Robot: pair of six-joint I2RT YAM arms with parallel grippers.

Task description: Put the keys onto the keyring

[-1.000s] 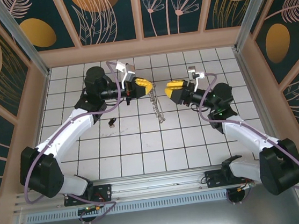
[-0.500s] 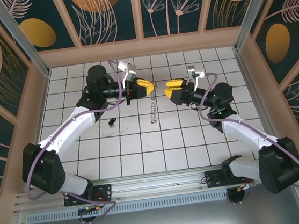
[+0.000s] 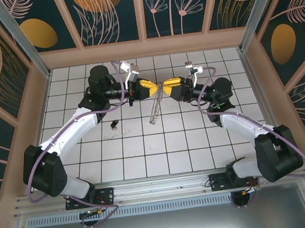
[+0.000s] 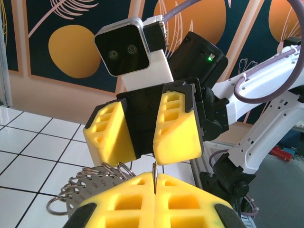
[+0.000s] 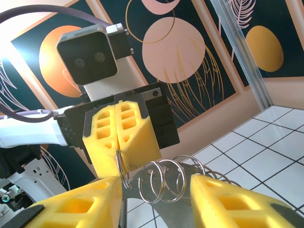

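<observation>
clearly the left gripper [image 3: 150,88] was clamped on the keyring [image 3: 156,104]; the right gripper [image 3: 170,84], jaws apart around it, needed to close squarely, without tugging it loose.

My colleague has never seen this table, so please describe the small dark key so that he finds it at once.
Look at the white tiled table. Beside the left arm's forearm lies a tiny blackish key. Unlike the silvery ring chain hanging between the yellow jaws, it lies alone on a tile.
</observation>
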